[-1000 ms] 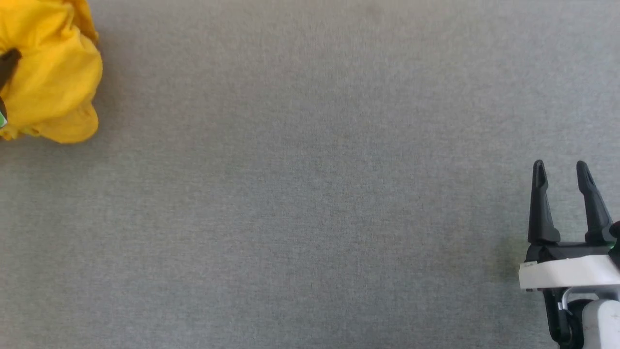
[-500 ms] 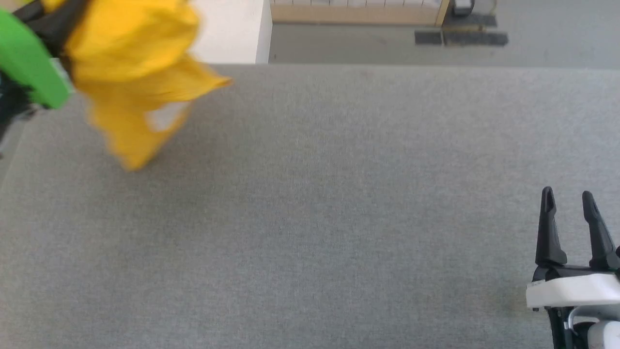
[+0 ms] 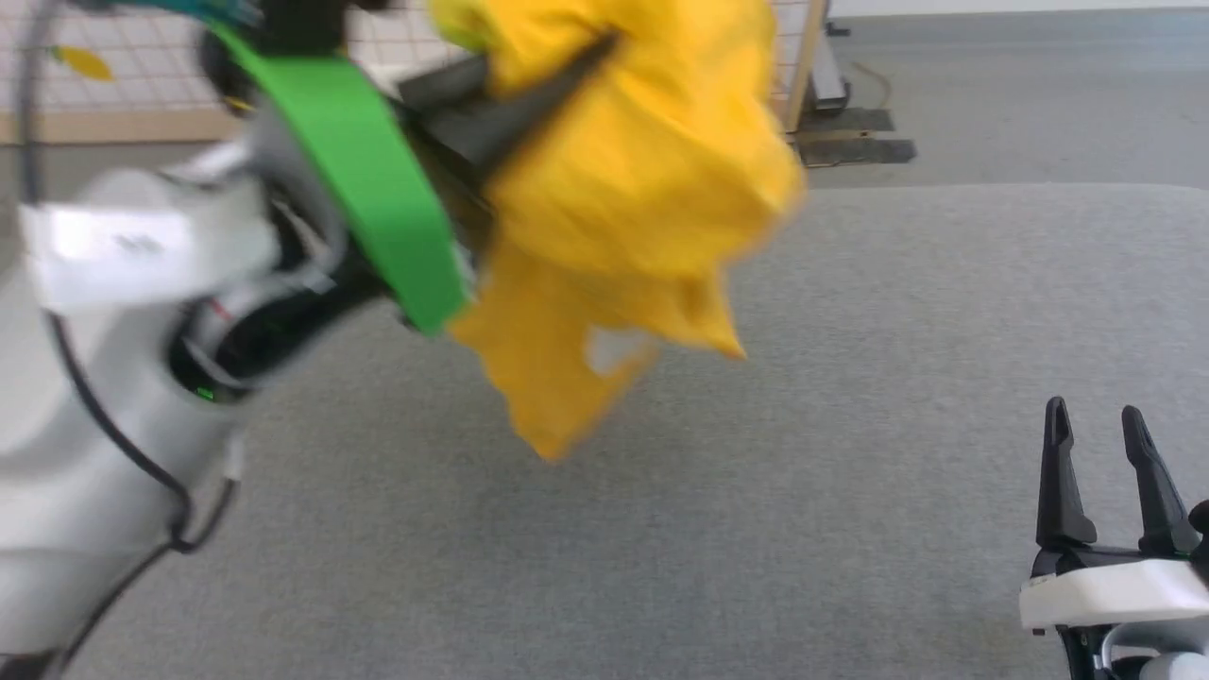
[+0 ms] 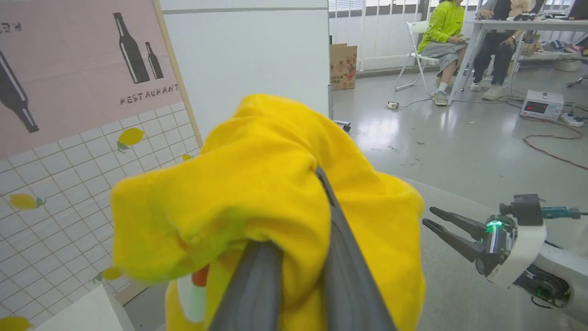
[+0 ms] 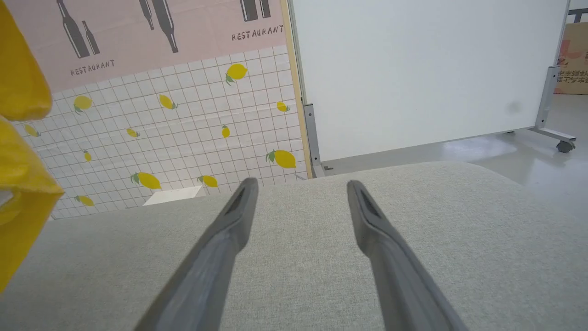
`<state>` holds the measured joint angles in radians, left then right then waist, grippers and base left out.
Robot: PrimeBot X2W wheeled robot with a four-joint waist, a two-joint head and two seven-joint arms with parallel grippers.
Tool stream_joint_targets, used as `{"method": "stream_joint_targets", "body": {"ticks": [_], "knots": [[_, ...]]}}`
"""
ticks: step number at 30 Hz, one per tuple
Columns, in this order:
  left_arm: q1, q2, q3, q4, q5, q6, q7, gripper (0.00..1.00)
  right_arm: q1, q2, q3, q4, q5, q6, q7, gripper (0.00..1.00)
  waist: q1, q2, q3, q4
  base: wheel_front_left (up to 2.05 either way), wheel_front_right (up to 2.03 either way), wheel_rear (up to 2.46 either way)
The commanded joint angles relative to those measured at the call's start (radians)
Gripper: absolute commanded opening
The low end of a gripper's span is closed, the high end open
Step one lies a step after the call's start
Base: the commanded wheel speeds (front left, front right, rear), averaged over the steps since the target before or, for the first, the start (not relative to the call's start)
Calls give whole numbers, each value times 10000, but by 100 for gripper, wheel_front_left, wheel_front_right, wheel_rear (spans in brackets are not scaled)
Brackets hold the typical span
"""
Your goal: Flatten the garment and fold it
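The bright yellow garment [image 3: 642,208] hangs bunched in the air above the grey table [image 3: 850,529], a white patch of its print showing low on the cloth. My left gripper [image 3: 576,66] is shut on the garment near its top, its dark fingers [image 4: 344,257] wrapped in yellow fabric [image 4: 257,193] in the left wrist view. My right gripper [image 3: 1096,425] rests open at the lower right, apart from the cloth, nothing between its fingers [image 5: 229,230]. A hanging edge of the garment [image 5: 23,138] shows at the far left of the right wrist view.
My left arm with its green band [image 3: 368,179] crosses the upper left. Behind the table stand a tiled lemon-print panel [image 5: 174,115] and a white board [image 5: 413,69]. People sit at a desk [image 4: 464,41] far off, with cables on the floor.
The camera has tilted up, showing the table's far edge. My left gripper has lifted the garment off the table at the far left and carried it up and rightward. The right gripper stays open.
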<state>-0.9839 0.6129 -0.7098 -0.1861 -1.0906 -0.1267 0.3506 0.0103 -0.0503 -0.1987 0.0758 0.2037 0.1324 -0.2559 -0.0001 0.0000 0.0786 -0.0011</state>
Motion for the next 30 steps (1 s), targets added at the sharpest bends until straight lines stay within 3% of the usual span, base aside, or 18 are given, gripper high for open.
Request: {"method": "stream_joint_targets", "body": {"ticks": [1, 6, 10, 19, 26, 27, 28, 29, 30], "knots": [[133, -181, -126, -160, 118, 60, -66, 0, 134, 1, -13, 1, 70, -17, -59, 100, 1, 0, -127, -283, 0, 0, 0], [670, -787, -694, -236, 379, 154, -405, 0, 120, 1, -51, -40, 121, -17, -59, 100, 1, 0, -17, -586, 0, 0, 0], [1532, -1339, -1182, 453, 538, 195, -1051, 0, 121, 1, -36, -68, 206, -17, -59, 100, 1, 0, 166, -754, 0, 0, 0], [3094, -2154, -2623, 4302, 1999, 268, -2528, 0, -94, 1, 170, -182, 318, -17, -59, 100, 1, 0, 760, -1069, 0, 0, 0], [3383, -2712, -2948, 7162, 2192, 329, -2951, 0, -273, 1, 303, -214, 335, -17, -59, 100, 1, 0, 1058, -1195, 0, 0, 0], [3365, -2849, -2876, 7421, 2090, 308, -3057, 36, -273, 1, 286, -209, 337, -17, -59, 100, 1, 0, 1073, -1175, 0, 0, 0], [3321, -2944, -2843, 7573, 2050, 284, -3148, 48, -271, 1, 262, -205, 337, -17, -59, 100, 1, 0, 1077, -1150, 0, 0, 0], [3253, -3052, -2824, 7698, 2011, 241, -3251, 100, -263, 1, 216, -197, 336, -17, -59, 100, 1, 0, 1066, -1104, 0, 0, 0], [3185, -3142, -2769, 7772, 1934, 201, -3359, 100, -253, 1, 172, -185, 332, -17, -59, 100, 1, 0, 1050, -1061, 0, 0, 0]]}}
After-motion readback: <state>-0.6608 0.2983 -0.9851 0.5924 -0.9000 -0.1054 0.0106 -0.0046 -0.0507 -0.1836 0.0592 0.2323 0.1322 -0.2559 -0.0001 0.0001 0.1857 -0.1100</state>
